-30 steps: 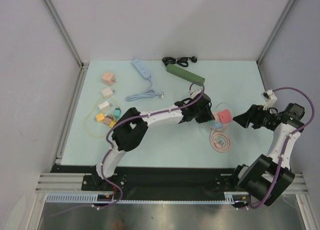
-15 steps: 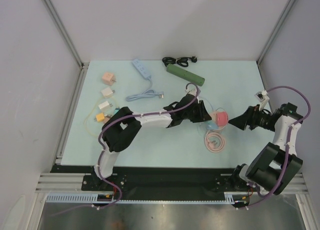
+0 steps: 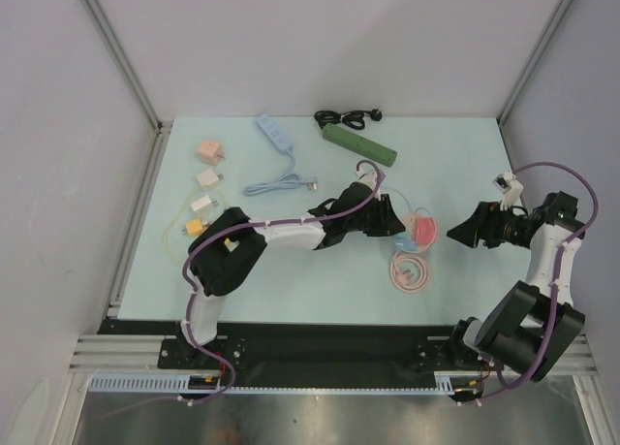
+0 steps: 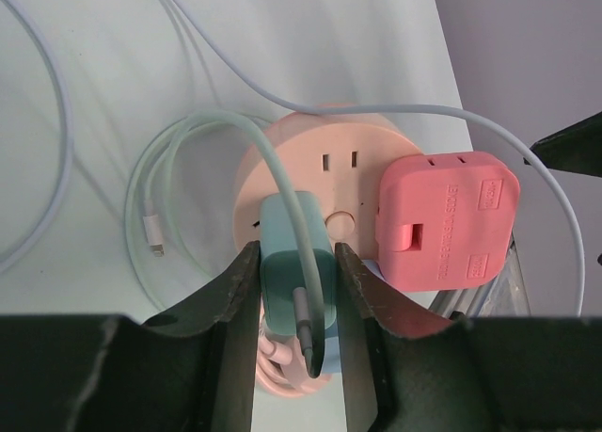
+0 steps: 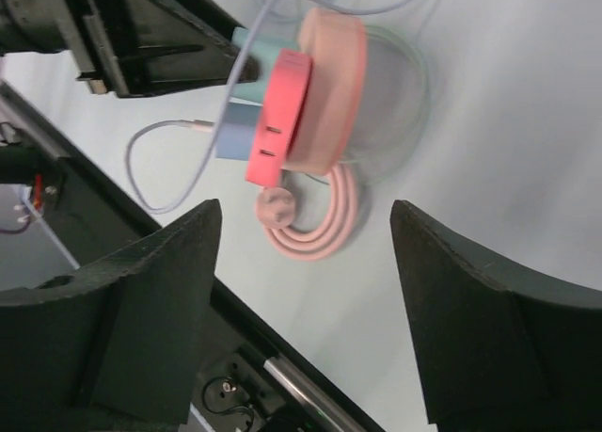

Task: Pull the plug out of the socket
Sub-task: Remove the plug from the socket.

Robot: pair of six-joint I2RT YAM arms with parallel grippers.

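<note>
Teal square plug [image 4: 293,230] sits plugged into the round pale-pink socket hub [image 4: 320,145] near the table's middle, just beside a coral-red square adapter [image 4: 447,220]. The left gripper [image 4: 296,263] clamps the teal plug's sides. The right gripper [image 5: 303,211] gapes wide, apart from the hub, holding nothing.

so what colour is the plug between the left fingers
Teal; the plug shows best in the left wrist view.

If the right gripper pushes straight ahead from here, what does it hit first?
Probably the coral-red adapter, which lies right ahead of the open right gripper with nothing seen between them; height is hard to judge.
</note>
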